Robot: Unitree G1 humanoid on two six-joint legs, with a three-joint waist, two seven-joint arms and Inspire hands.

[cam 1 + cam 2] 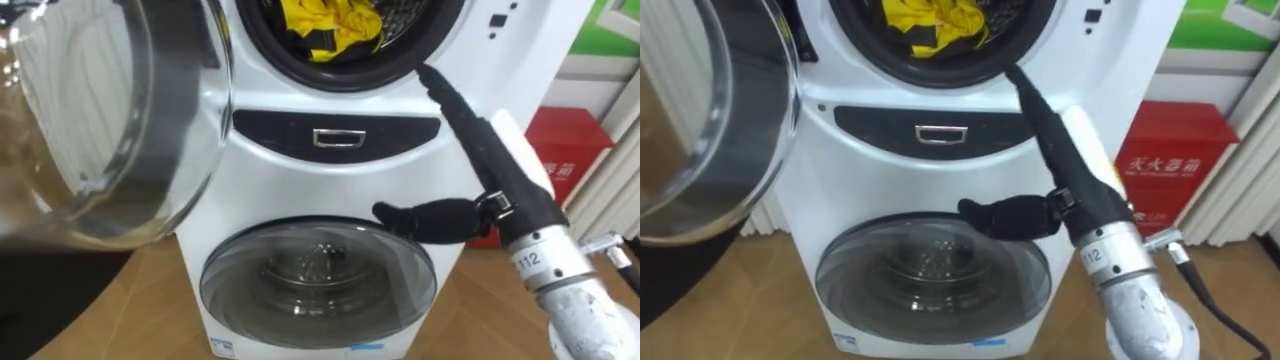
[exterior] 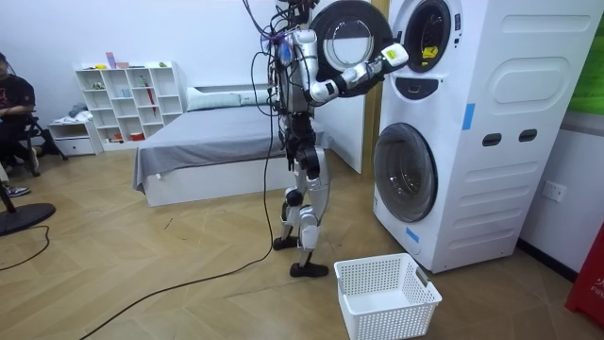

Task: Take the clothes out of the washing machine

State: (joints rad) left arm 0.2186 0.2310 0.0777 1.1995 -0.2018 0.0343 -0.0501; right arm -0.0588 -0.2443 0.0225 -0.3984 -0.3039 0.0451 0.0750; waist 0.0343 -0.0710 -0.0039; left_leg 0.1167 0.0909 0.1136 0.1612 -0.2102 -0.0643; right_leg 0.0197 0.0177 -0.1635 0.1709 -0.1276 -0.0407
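— One hand is doing the job here. The right hand [image 1: 492,160] is hovering at the round hole of the washing machine [image 1: 280,185]. Its fingers [image 1: 455,105] are sticking straight out, and it is holding nothing.

— Where are the clothes sitting?

— The yellow clothes [image 1: 330,25] are lying inside the top drum, just past the fingertips. The fingertips are pointing at the black rim [image 1: 300,75], low on its right side.

— So what is it needing to do well?

— I am thinking it should be going up over the rim and toward the middle. Then it should be pushing deep into the pile before closing, so it is grabbing a big bunch and not just an edge. The glass door [image 1: 100,120] is hanging wide open on the left, so nothing is blocking the way. The white basket [image 2: 387,293] is waiting on the floor near the robot.
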